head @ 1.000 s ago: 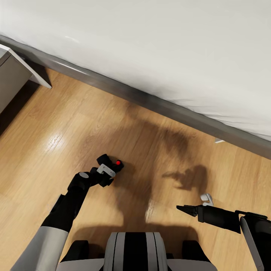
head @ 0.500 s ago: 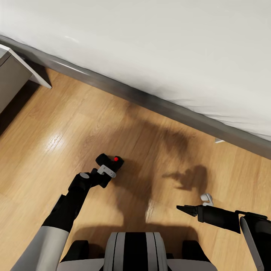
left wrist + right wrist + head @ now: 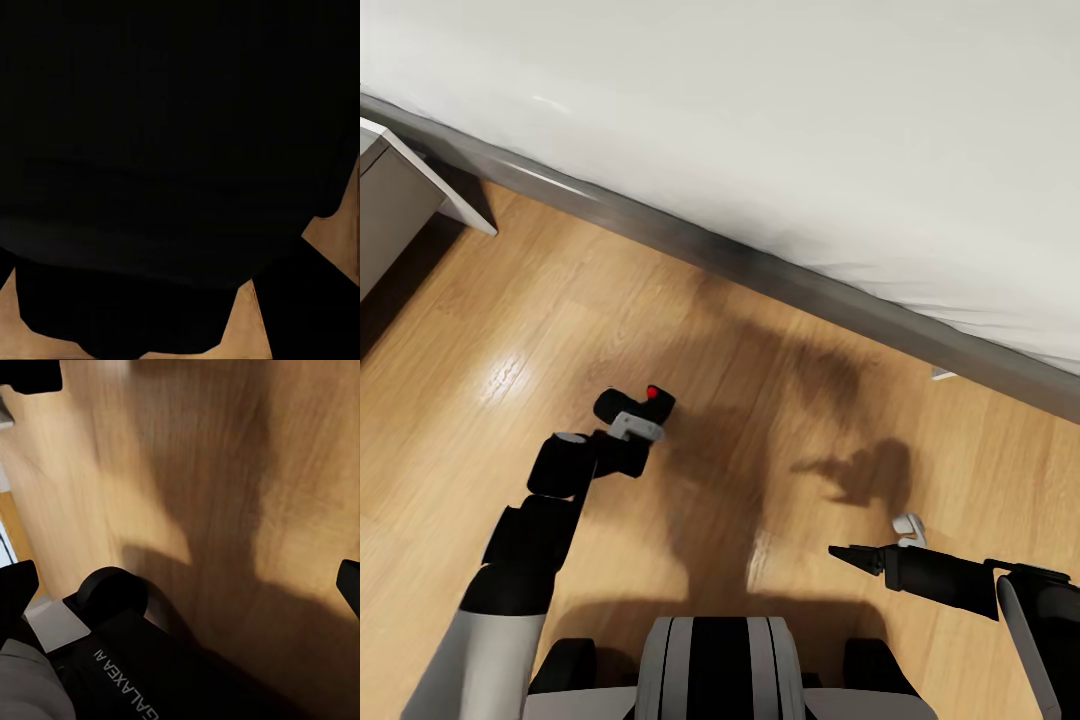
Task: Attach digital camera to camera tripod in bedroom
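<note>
While the left gripper (image 3: 632, 425) pinches the digital camera (image 3: 637, 405) at ten o'clock, its rigid body (probably light) suits side-holding; right gripper (image 3: 844, 552) fingers are wide apart.

the digital camera (image 3: 637, 404) sits in the left gripper (image 3: 630, 428) above the floor (image 3: 780, 420), before the bed (image 3: 810, 150).

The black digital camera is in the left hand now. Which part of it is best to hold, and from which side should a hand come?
Best is probably the chunky body of the digital camera, gripped across its flat sides from the robot's side, as the left hand appears to do now. The red button on top stays uncovered this way. Its underside is hidden here, so how free it is cannot be told.
</note>
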You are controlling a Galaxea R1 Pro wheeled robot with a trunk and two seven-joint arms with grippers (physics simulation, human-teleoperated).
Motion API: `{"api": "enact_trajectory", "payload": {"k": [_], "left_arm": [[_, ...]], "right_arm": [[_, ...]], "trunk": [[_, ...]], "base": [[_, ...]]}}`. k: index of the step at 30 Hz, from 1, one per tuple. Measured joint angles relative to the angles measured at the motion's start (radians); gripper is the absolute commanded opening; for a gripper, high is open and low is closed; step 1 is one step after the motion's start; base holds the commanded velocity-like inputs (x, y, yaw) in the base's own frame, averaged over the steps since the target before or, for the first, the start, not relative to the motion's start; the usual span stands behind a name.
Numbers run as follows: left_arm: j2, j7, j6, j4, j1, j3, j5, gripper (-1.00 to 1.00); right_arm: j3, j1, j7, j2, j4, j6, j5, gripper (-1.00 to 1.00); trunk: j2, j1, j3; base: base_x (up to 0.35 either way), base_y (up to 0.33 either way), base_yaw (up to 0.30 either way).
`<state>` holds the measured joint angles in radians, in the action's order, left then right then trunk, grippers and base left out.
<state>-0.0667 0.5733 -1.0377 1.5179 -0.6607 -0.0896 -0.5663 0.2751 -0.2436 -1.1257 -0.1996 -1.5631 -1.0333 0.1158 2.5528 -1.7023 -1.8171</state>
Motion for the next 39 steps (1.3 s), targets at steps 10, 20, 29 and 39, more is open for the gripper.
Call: {"api": "enact_trajectory", "payload": {"k": [10,20,29,39], "left_arm": [[-0.061,-0.003,-0.003,0.006,0.000,0.184,0.018,-1.00],[-0.072,-0.001,-0.006,0.001,0.003,0.198,0.028,-1.00],[-0.107,-0.001,0.001,-0.004,0.010,0.214,0.044,-1.00],[-0.107,-0.001,0.006,-0.005,0.012,0.310,0.174,-1.00]], "right_arm": [[0.001,0.000,0.000,-0.001,0.000,0.000,0.000,1.00],[0.001,0.000,0.001,-0.001,0.000,0.000,0.000,1.00],[0.001,0.000,-0.004,-0.001,-0.001,-0.001,0.001,1.00],[-0.002,0.000,0.000,0.000,-0.002,0.001,0.001,1.00]], "trunk": [[0.000,0.000,0.000],[0.000,0.000,0.000],[0.000,0.000,0.000],[0.000,0.001,0.008]], "base": [[0.000,0.000,0.000],[0.000,0.000,0.000],[0.000,0.000,0.000],[0.000,0.000,0.000]]}}
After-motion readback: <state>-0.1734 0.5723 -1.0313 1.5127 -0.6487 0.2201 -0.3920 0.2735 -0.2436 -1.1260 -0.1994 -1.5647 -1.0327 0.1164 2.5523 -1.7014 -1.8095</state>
